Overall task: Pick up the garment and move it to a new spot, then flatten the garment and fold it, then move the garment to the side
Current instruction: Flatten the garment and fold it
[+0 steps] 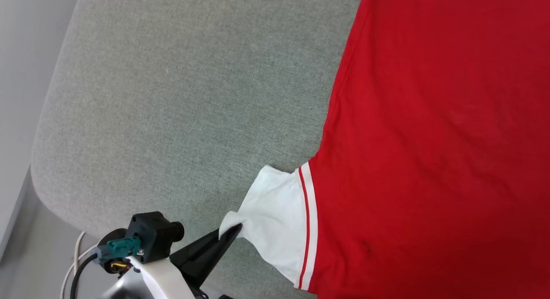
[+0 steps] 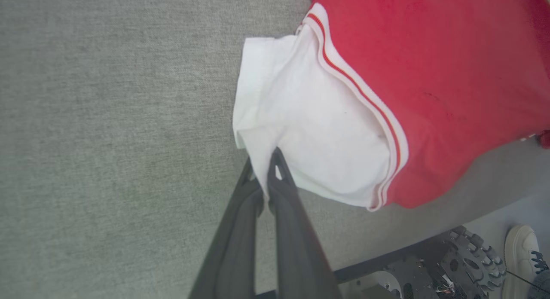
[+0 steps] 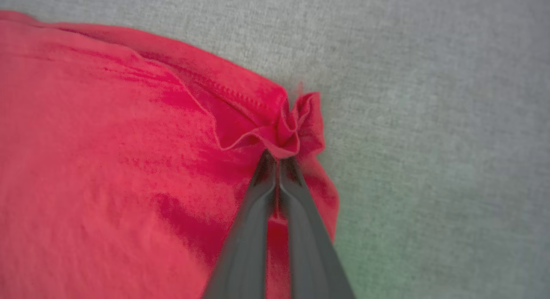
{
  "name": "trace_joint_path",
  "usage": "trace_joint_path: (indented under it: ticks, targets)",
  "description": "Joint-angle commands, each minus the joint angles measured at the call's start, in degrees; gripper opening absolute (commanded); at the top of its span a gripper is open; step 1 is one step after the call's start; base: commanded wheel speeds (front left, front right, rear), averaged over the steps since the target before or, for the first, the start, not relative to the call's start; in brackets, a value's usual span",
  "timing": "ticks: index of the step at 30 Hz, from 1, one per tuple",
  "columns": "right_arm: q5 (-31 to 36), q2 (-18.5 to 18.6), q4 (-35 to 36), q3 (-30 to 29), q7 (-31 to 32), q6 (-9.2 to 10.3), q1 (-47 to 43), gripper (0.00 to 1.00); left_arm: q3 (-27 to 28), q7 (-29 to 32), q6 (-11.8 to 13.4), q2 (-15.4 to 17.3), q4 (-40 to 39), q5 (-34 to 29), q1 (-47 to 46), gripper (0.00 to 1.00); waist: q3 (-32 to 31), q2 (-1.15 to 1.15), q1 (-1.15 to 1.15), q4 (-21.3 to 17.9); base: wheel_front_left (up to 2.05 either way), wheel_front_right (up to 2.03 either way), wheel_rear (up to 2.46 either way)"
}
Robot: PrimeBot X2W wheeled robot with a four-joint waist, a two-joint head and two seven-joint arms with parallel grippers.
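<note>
The garment (image 1: 429, 140), a red T-shirt with a white sleeve (image 1: 275, 221) and red-and-white stripe trim, lies spread over the grey cushioned surface (image 1: 172, 97). My left gripper (image 1: 232, 231) is shut on the edge of that white sleeve (image 2: 309, 131), fingertips pinching the cloth at the sleeve's lower corner (image 2: 264, 161). In the right wrist view my right gripper (image 3: 278, 158) is shut on a bunched red corner of the garment (image 3: 296, 123), the hem gathered into folds at the fingertips. Most of the shirt's body lies flat.
The grey surface's rounded edge (image 1: 43, 161) falls away at the left, with pale floor beyond. In the left wrist view a dark wheeled base (image 2: 451, 256) and a person's white shoe (image 2: 517, 256) stand on the floor past the surface edge.
</note>
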State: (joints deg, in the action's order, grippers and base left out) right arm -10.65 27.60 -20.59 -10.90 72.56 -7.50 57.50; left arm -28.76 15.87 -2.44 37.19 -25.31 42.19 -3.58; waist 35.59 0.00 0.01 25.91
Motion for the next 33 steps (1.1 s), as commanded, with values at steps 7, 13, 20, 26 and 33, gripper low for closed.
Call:
trace_joint_path:
  ticks: [7,13,20,26,33]
  targets:
    - [-2.66,-1.78,-2.05,0.38,-0.25,0.02,-10.09,0.0,1.27,-0.45,1.6,1.0,0.99,0.38,1.26,0.0,-6.89,0.0,-0.01,-5.06,0.0,0.0,0.0]
    - [-6.89,-1.85,-0.12,2.98,-1.03,0.03,-19.09,0.0,3.15,-0.81,3.59,2.18,1.71,1.11,3.48,0.0,-13.12,0.0,-0.01,-10.13,0.0,0.0,0.0]
    - [-13.91,-0.5,5.44,5.7,-2.95,0.03,-30.24,0.0,4.67,-1.04,5.4,3.12,2.92,2.45,6.35,0.0,-19.34,0.0,-0.01,-15.58,0.0,0.0,0.0]
    - [-18.56,-0.86,11.56,6.32,-4.95,0.02,-39.06,0.0,5.47,-1.59,6.63,3.12,3.78,3.6,8.83,0.0,-23.38,0.0,-0.01,-19.3,0.0,0.0,0.0]
    - [-21.14,-3.0,17.94,5.45,-6.38,0.02,-49.74,0.0,5.65,-3.19,8.41,1.61,5.52,3.85,10.78,0.0,-27.01,0.0,-0.01,-22.9,0.0,0.0,0.0]
